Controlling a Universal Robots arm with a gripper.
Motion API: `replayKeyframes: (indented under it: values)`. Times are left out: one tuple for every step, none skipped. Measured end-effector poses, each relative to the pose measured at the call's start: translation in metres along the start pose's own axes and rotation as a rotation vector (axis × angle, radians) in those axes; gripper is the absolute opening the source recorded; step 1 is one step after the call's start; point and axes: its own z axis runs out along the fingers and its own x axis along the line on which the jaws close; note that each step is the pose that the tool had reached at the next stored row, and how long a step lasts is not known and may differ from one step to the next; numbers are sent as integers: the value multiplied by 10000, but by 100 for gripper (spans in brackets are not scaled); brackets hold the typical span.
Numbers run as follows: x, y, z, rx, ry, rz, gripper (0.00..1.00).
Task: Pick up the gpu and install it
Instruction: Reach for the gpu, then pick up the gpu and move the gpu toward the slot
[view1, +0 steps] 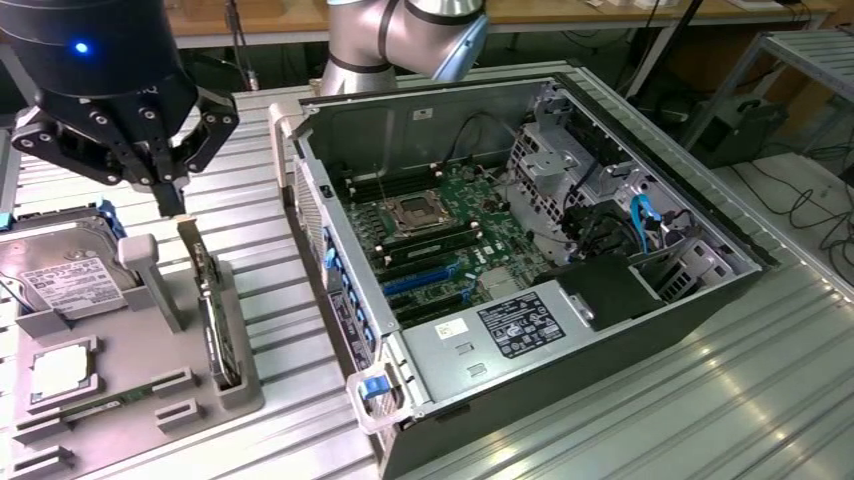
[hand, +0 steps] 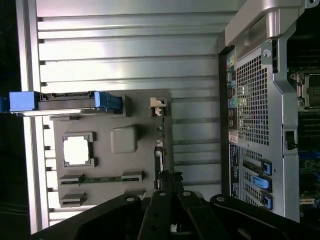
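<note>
The gpu (view1: 214, 310) stands on its long edge in a slot of the grey holder (view1: 127, 395), with its pale end bracket at the far end. In the wrist view the gpu (hand: 160, 145) is a thin dark line along the holder's (hand: 145, 125) edge. My black gripper (view1: 170, 205) hangs above the holder, over the card, fingers together and pointing down. From the wrist, the gripper (hand: 168, 176) is shut, with its tips over one end of the card. Nothing is held. The open computer case (view1: 534, 230) lies on the exterior view's right, with blue slots (view1: 420, 280) on its motherboard.
The holder also carries a silver hard drive (view1: 60, 275) with blue rails, a square processor (view1: 60, 370) and a narrow memory stick (view1: 100, 408). A grey post (view1: 154, 285) rises beside the card. The case's rear wall (hand: 255, 115) stands close to the holder. Everything rests on a ribbed metal table (view1: 721, 400).
</note>
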Motion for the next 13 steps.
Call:
replayKeyframes:
  values:
    - [16,-13,0,-1,0,-17,11]
    - [31,-25,0,-1,0,-31,11]
    - [46,-36,0,-3,0,-46,11]
    - [60,-47,-1,-3,1,-61,11]
    - [73,-57,-2,-3,2,-75,11]
    - [87,-67,-2,-3,3,-89,11]
    - [105,-80,-4,-3,4,-108,11]
    - [127,-95,-4,-4,4,-129,11]
    - [130,-96,-4,-4,5,-136,11]
    - [130,-96,-4,-5,4,-136,11]
    - [130,-96,-5,-4,5,-137,11]
    - [130,-96,-5,-4,5,-137,11]
    - [130,-96,-4,-5,5,-137,11]
